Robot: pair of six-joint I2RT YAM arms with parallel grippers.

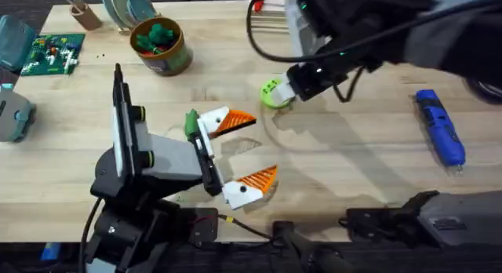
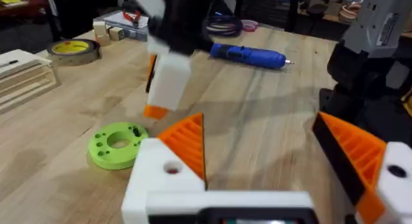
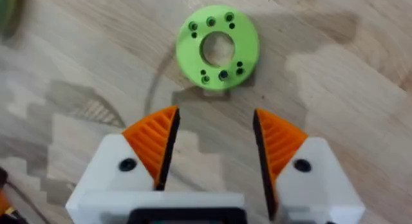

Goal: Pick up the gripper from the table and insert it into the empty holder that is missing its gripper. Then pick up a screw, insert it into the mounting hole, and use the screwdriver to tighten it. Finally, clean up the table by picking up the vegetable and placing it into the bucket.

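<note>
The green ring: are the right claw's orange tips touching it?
Apart. The right wrist view shows bare wood between the right gripper and the green ring.

The table (image 1: 353, 163) is pale wood with visible grain and a matt finish. The lime-green disc (image 3: 217, 47) looks like matt plastic with small holes. The pads (image 3: 154, 143) of the right gripper (image 3: 212, 147) are orange ribbed plastic on smooth white plastic bases. The screwdriver (image 1: 439, 125) has a blue plastic body, a little glossy, with a thin metal tip. The bucket (image 1: 161, 47) looks like smooth brown plastic.
</note>
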